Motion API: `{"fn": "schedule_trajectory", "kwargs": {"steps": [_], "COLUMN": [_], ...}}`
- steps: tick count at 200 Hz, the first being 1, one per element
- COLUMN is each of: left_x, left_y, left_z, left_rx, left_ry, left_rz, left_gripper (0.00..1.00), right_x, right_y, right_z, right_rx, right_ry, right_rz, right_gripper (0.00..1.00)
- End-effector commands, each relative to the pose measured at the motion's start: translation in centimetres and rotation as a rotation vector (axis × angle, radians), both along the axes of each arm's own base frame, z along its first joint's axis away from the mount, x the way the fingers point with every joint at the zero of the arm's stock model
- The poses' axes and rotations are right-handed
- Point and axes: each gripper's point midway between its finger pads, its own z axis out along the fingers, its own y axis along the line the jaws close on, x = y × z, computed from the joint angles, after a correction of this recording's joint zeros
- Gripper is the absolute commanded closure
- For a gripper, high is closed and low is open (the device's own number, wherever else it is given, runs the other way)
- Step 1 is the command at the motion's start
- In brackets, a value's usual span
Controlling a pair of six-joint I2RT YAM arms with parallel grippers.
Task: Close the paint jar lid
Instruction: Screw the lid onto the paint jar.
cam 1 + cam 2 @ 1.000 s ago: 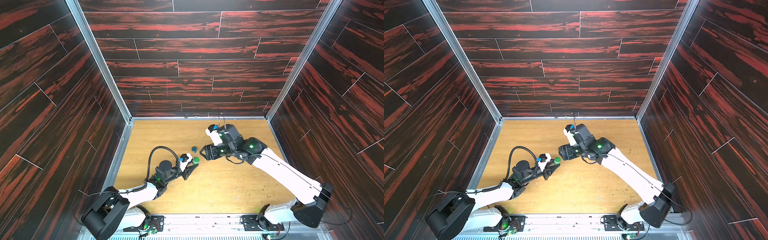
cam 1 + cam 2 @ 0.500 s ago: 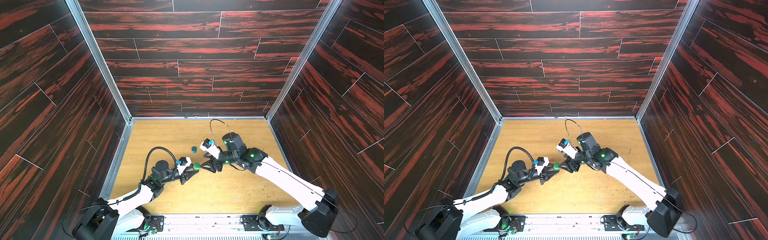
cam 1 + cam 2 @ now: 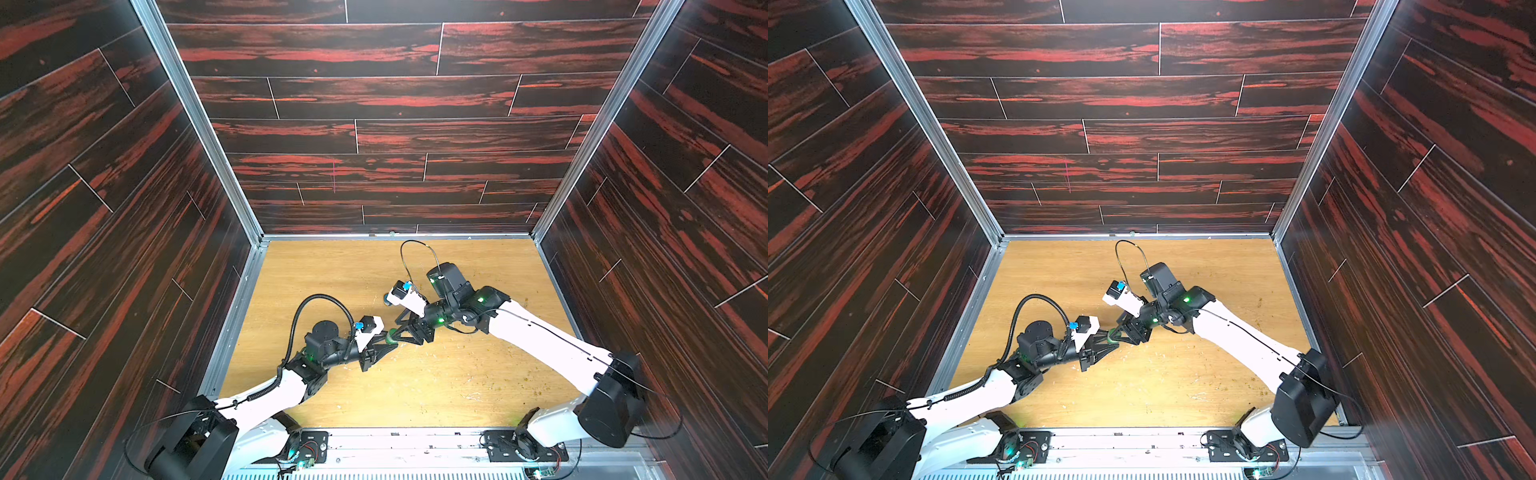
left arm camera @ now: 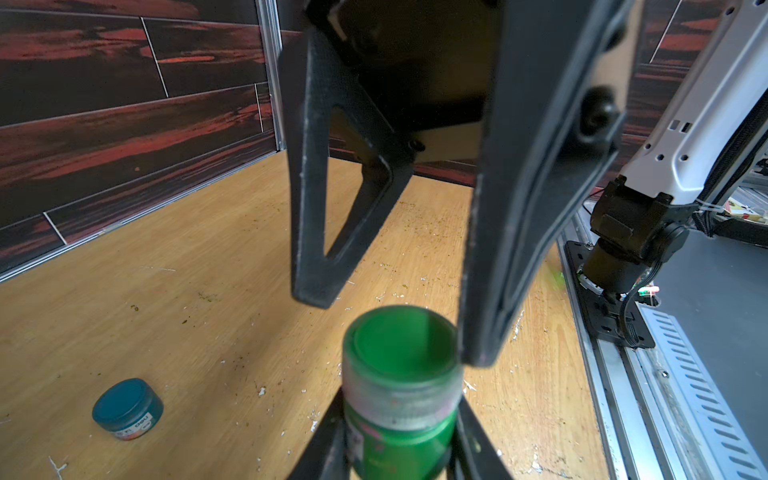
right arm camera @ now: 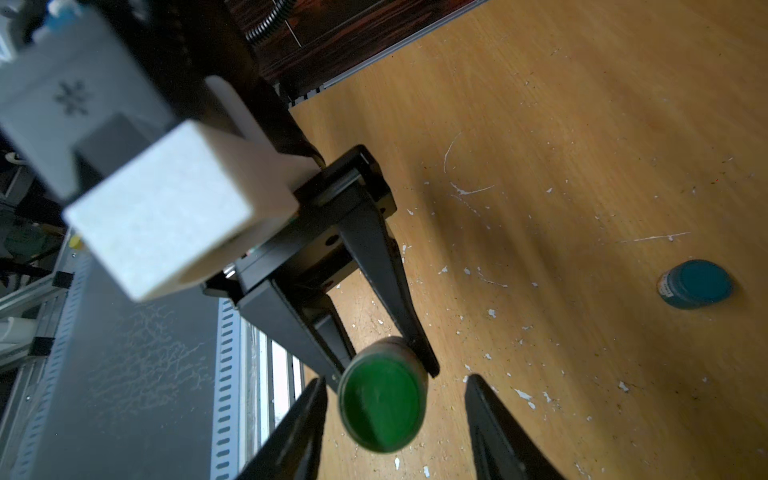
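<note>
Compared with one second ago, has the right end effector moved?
Yes: the right end effector has moved away from the back wall rail, toward the front edge, to the green paint jar.

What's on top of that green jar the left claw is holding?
A green lid caps the green jar. The right gripper straddles the lid, jaws apart, not yet clamped. The lid covers the jar's mouth, so whatever is inside cannot be seen.

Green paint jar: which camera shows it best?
Left wrist: the green paint jar fills the foreground, with its top and side both visible. The right wrist view shows only its round top. In both top views it is only a small green speck.
</note>
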Motion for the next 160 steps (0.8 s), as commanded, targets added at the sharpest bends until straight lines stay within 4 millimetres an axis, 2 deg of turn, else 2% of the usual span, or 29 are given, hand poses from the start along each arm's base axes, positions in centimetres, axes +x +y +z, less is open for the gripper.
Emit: {"fn": "schedule_trajectory", "kwargs": {"steps": [1,77,160], "left_x": [0.2,0.5,0.7], "left_y": [0.0,0.2,0.2], "left_z": [1.0,0.9,0.8], "left_rx": [-0.010,-0.004,0.001], "left_ry": [-0.034,-0.036,-0.034], "left_rz": [0.002,0.022,0.033], "left_gripper": [0.75,0.75,0.75], "right_x": [-0.5,-1.0,-0.6], "right_y": [0.3,0.3,0.3], "right_z": [0.5,-0.5,-1.2], "right_rx": [0.008,-0.029,-0.064], "right_ry": [0.039,0.106,0.100], "right_rz": [0.033,0.042,0.012], "right_gripper": [0.47,0.54,0.61]}}
